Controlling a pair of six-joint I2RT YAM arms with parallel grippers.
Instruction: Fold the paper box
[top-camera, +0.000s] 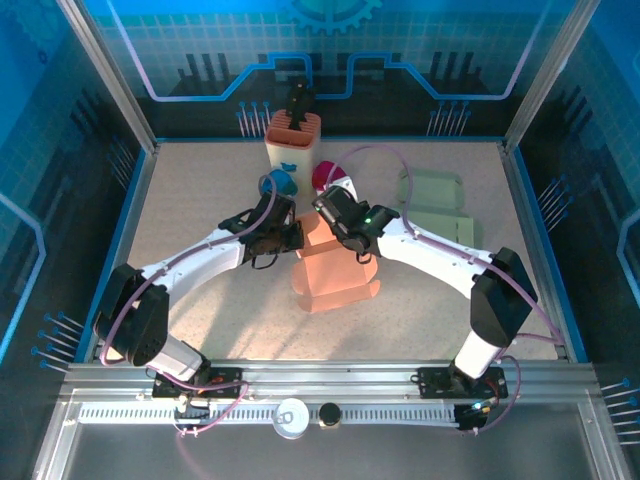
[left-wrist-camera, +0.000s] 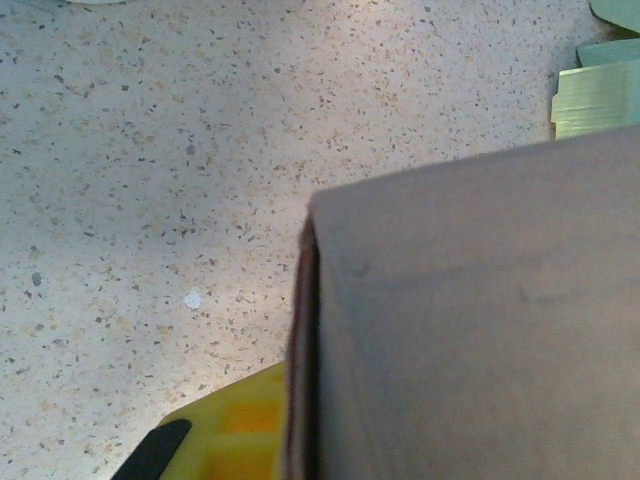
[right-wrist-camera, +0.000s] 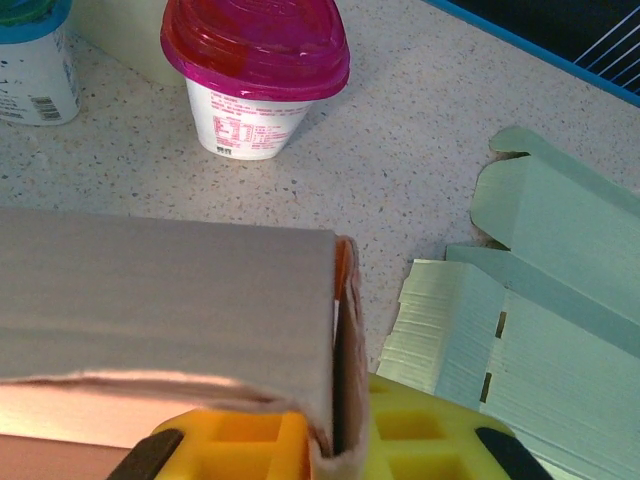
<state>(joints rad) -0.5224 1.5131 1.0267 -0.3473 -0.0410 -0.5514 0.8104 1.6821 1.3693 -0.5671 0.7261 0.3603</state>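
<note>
The orange paper box (top-camera: 337, 272) lies partly folded in the middle of the table, its upper end raised between the two arms. My left gripper (top-camera: 287, 236) holds that end from the left. In the left wrist view the box's grey-brown panel (left-wrist-camera: 480, 320) stands edge-on beside one yellow pad (left-wrist-camera: 225, 430), and the left gripper (left-wrist-camera: 300, 445) is shut on it. My right gripper (top-camera: 340, 222) meets the box from the right. In the right wrist view a doubled box flap (right-wrist-camera: 345, 330) is between the yellow pads (right-wrist-camera: 420, 435), the right gripper (right-wrist-camera: 342, 445) still part open around it.
A stack of pale green flat box blanks (top-camera: 436, 207) (right-wrist-camera: 520, 330) lies to the right. A pink-lidded cup (top-camera: 331, 178) (right-wrist-camera: 254, 70) and a blue-lidded cup (top-camera: 279, 183) (right-wrist-camera: 30, 45) stand just behind the box. A cream holder (top-camera: 293, 140) stands farther back.
</note>
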